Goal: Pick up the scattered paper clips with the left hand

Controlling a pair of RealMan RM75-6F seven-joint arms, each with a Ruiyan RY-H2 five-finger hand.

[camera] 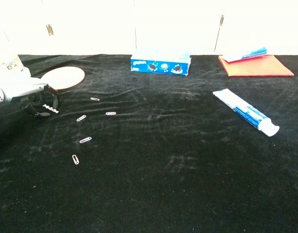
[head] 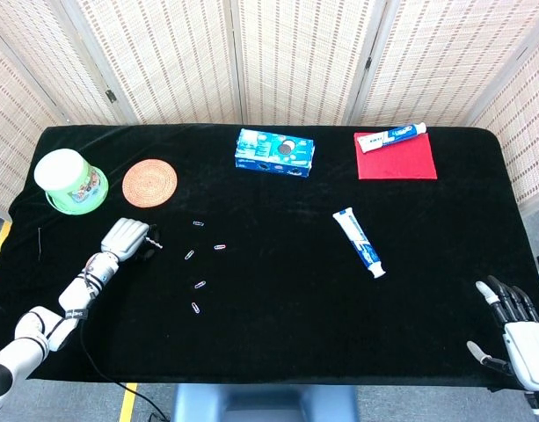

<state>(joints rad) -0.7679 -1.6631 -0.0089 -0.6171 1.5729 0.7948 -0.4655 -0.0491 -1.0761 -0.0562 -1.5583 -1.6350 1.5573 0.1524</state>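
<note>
So the paper clips are scattered on the black cloth of the worktop [head: 278, 290], left of centre. I count five loose ones: one at 12 o'clock of the bunch [head: 199, 223], one toward 2 o'clock [head: 220, 247], one in the middle-left [head: 189, 255], one lower [head: 200, 284] and the last at 6 o'clock [head: 195, 308].

The left hand [head: 126, 238] sits just at 9 o'clock of the cluster, below the woven coaster [head: 149, 182]. Its fingers [camera: 47, 95] are curled in, and there's something small and pale with a dotted edge [camera: 50, 107] right at the tips. Could be a clip or chain of clips it's holding, but honestly it's too tiny to say whether it's pinched or just lying underneath. The right hand [head: 513, 325] is way off at the 4 o'clock corner, fingers spread, holding nothing.

Handling-wise: these look like thin bent wire, basically weightless, stiff, lying dead flat on fabric. There's no height to get around, so I'd guess a fingertip pinch across the narrow width of the loop works best, maybe pressing into the cloth a bit so an edge tips up. The cloth should stop them sliding, though they could snag in it.
</note>
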